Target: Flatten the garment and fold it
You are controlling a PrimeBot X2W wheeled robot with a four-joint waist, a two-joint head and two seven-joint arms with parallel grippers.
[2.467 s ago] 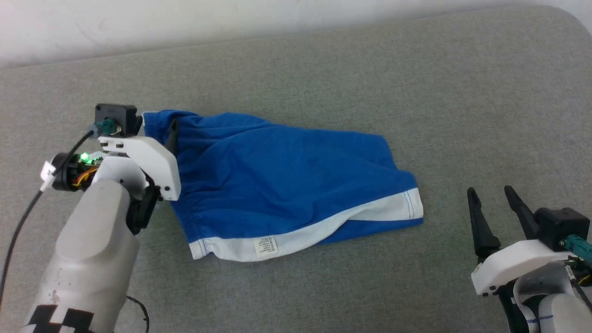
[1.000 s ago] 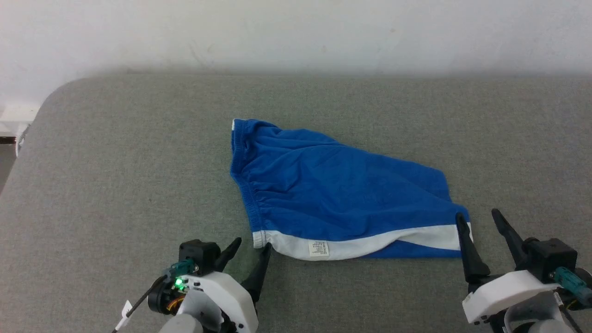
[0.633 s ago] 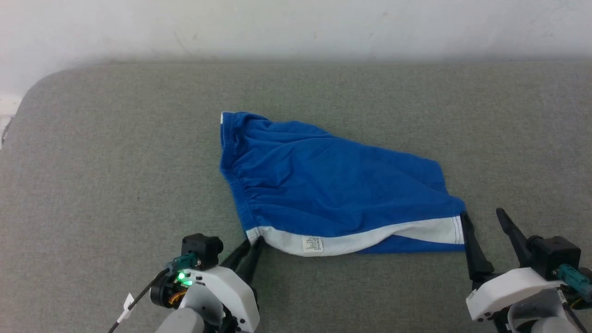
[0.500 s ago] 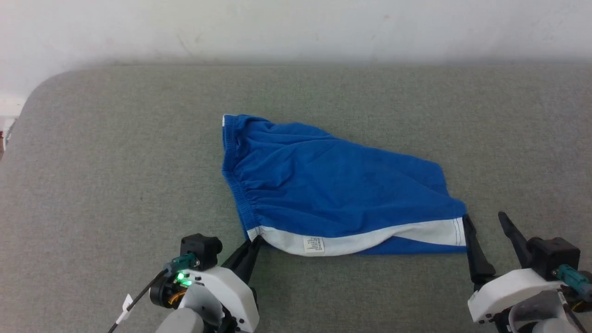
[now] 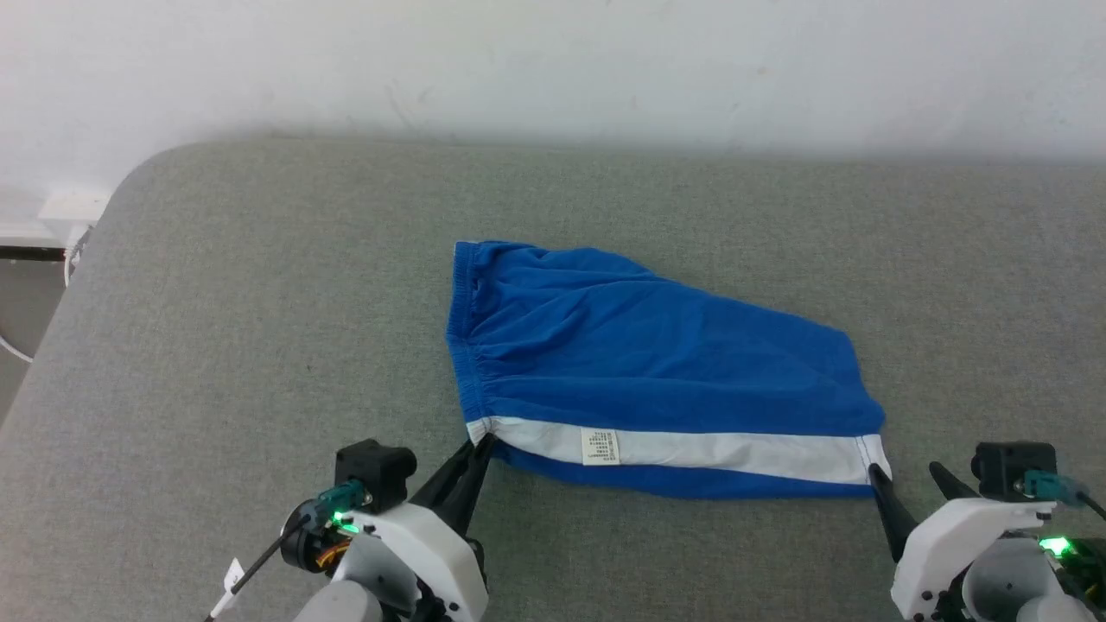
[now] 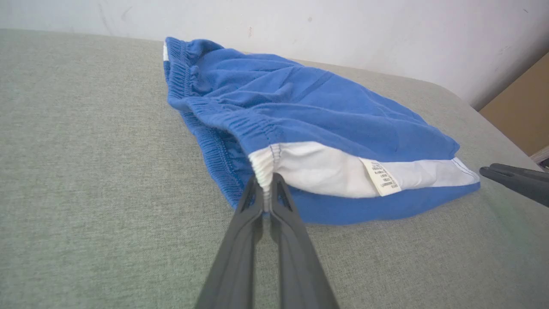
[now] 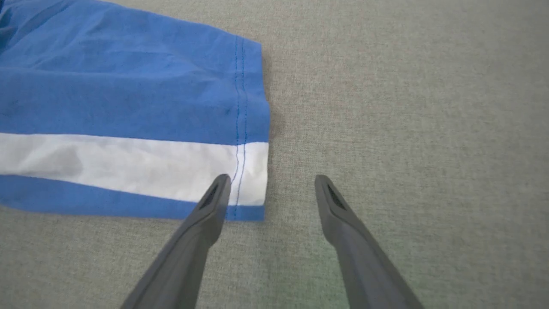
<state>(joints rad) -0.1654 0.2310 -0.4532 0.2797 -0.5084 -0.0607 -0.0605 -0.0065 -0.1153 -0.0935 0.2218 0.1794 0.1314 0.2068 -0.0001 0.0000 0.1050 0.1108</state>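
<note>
The left end effector [image 6: 266, 193] is gripping, clenched, the waistband corner of the bright blue, white-striped jersey shorts [image 5: 639, 363]. The right end effector [image 7: 272, 178], released, is straddling their hem corner on the grey fabric-covered table [image 5: 259, 285].

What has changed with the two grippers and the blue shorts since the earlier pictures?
The left gripper came from the far waistband corner to the near one and shut on the garment there. The white stripe has pulled straight. The right gripper stays open at the hem corner.
</note>
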